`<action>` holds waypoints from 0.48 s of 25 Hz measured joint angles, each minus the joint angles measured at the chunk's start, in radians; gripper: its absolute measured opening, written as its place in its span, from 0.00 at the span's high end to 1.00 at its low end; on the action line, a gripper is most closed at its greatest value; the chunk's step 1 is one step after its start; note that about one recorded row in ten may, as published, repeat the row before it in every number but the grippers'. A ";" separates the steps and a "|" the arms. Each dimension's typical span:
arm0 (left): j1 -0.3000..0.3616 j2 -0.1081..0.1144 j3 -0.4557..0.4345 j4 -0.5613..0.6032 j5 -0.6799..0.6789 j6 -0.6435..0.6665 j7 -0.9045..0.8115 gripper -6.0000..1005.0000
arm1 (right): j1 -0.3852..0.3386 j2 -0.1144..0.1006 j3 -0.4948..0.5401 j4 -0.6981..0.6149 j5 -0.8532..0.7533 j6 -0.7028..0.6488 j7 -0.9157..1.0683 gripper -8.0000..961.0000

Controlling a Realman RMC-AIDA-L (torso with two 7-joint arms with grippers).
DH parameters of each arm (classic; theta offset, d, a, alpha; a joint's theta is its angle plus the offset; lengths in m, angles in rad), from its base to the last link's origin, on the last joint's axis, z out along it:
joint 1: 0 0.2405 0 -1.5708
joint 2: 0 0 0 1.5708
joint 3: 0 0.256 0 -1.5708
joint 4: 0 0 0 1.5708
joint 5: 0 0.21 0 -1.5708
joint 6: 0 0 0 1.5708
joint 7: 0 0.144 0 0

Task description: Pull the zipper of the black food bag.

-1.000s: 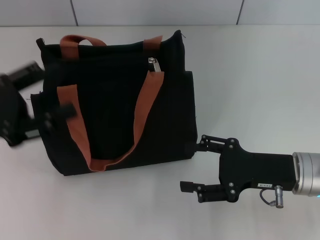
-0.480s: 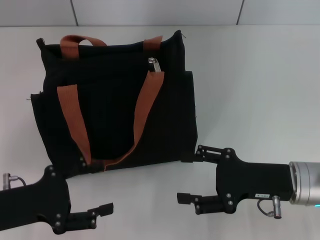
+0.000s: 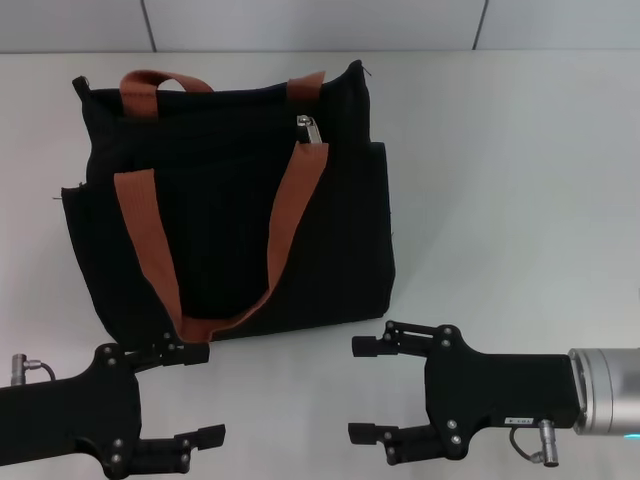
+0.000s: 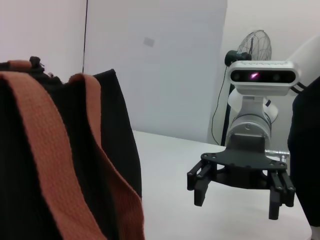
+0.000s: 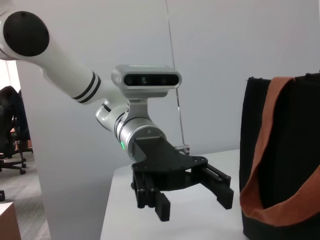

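Note:
The black food bag [image 3: 230, 200] lies on the white table with its rust-brown strap handles [image 3: 140, 215] draped across it. The small silver zipper [image 3: 308, 127] sits near the bag's far top edge, beside the right strap. My left gripper [image 3: 203, 393] is open at the near left, its upper finger just at the bag's near-left corner. My right gripper [image 3: 359, 389] is open and empty, just in front of the bag's near-right corner. The left wrist view shows the bag [image 4: 117, 130] and the right gripper [image 4: 237, 200]. The right wrist view shows the bag [image 5: 297, 145] and the left gripper [image 5: 194, 205].
The white table [image 3: 500, 180] stretches bare to the right of the bag. A grey panelled wall [image 3: 320, 25] runs along its far edge. The two grippers face each other in front of the bag, a short gap apart.
My left arm has swung from the bag's left side round to the near left, in front of the bag. My right gripper has drawn back toward me from the bag's near-right corner.

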 joint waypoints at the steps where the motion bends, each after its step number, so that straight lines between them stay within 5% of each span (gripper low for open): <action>1: -0.002 0.001 0.001 0.000 0.000 0.000 -0.008 0.18 | 0.000 0.000 0.000 0.001 0.000 0.000 0.000 0.15; 12: -0.002 0.002 0.002 0.000 0.001 0.009 -0.022 0.18 | 0.001 0.000 0.000 0.000 0.003 0.002 -0.001 0.15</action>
